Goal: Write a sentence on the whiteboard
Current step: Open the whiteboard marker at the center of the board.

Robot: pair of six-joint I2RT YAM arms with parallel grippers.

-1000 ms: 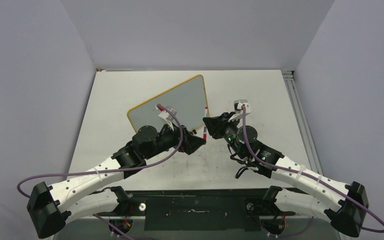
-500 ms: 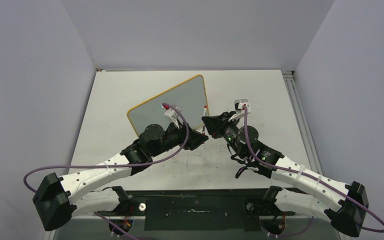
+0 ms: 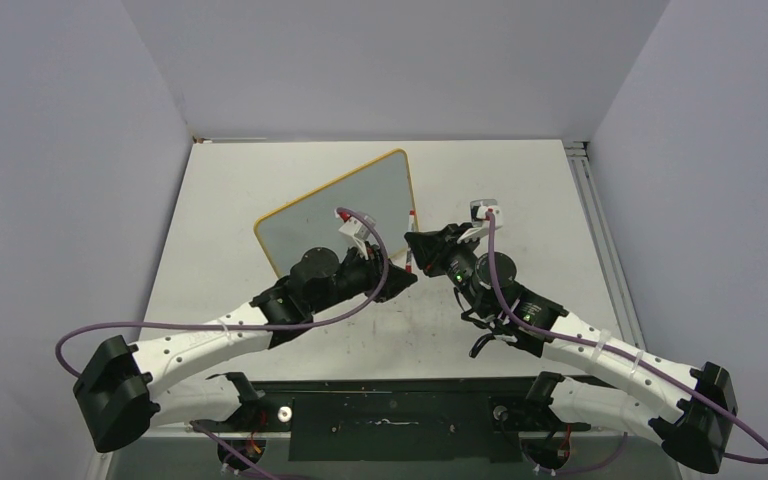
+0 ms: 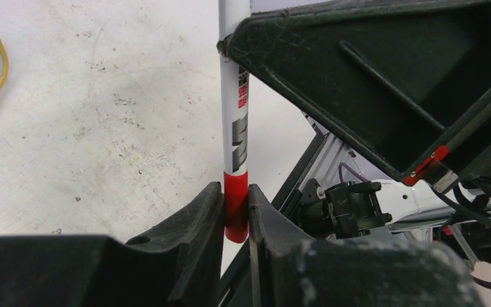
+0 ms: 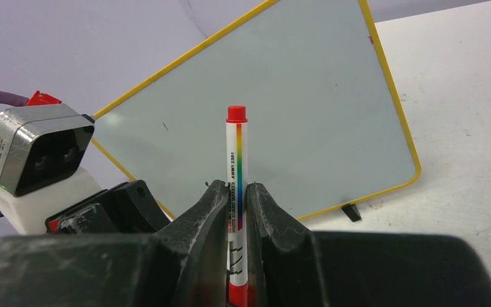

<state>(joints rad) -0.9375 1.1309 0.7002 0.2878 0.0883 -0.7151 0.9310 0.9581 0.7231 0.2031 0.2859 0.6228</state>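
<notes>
The whiteboard (image 3: 345,205) stands tilted at mid-table, pale with a yellow frame (image 5: 393,96). Its face (image 5: 281,109) is blank, so the sentence is not in view. A white marker (image 3: 412,228) with red ends hangs between the two arms, just right of the board. My right gripper (image 5: 236,192) is shut on the marker's white barrel (image 5: 236,160). My left gripper (image 4: 235,199) is shut on the marker's lower red end (image 4: 235,208), just below the right gripper (image 4: 383,83). In the top view the left gripper (image 3: 405,276) and right gripper (image 3: 416,245) meet at the marker.
The board's small black foot (image 5: 351,212) rests on the scuffed white tabletop (image 4: 102,115). Grey walls close in the table on three sides. A metal rail (image 3: 600,220) runs along the right edge. The left wrist camera (image 5: 35,150) sits close beside the right jaws.
My left arm has shifted only a little at the marker, and its jaws have closed from wide open onto the red end. The right arm and marker have stayed still.
</notes>
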